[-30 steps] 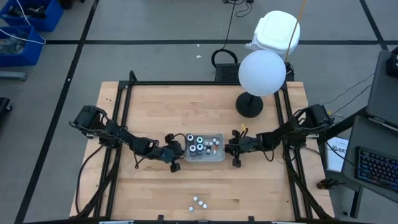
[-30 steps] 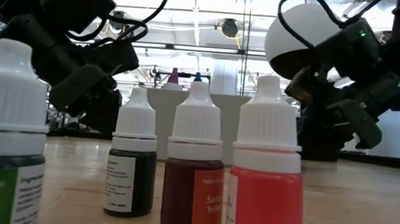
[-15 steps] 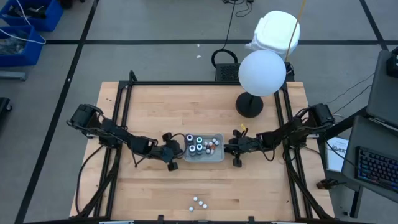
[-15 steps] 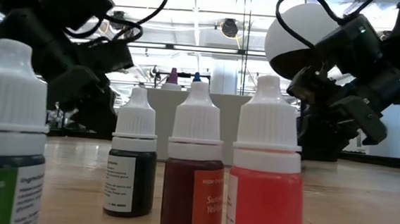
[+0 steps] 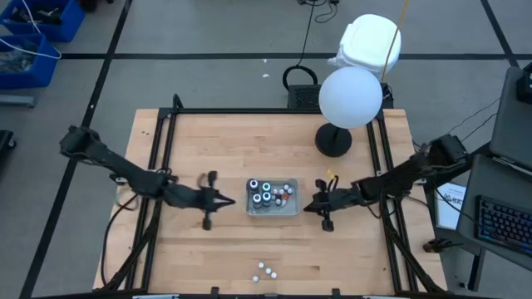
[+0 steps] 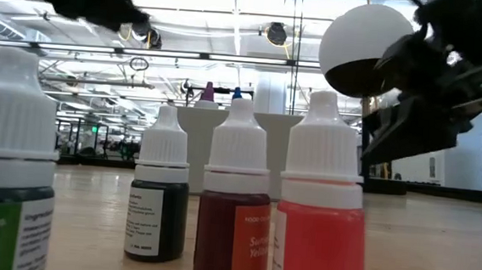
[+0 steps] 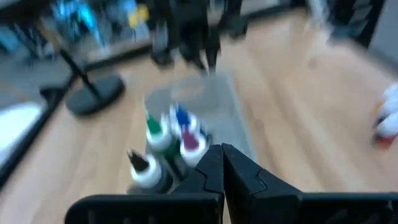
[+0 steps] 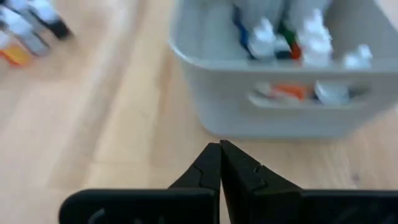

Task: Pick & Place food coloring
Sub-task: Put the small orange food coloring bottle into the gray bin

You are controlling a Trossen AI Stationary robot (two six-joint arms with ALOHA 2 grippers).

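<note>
clear tray [image 5: 293,209] at centre of high view, holds upright food coloring bottles [image 5: 266,192], one lying on side near tray's right end. left gripper [image 5: 229,199] clenched, empty, just left of tray, apart from it. right gripper [image 5: 307,207] clenched, empty, just right of tray. four more bottles [image 5: 265,270] stand lower centre on table [image 5: 208,141]. white globe lamp [image 5: 350,96] upper right.

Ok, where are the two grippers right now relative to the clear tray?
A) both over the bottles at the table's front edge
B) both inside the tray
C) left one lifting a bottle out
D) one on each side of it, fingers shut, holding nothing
D: in the high view the left gripper and right gripper flank the clear tray, both shut and empty.
</note>
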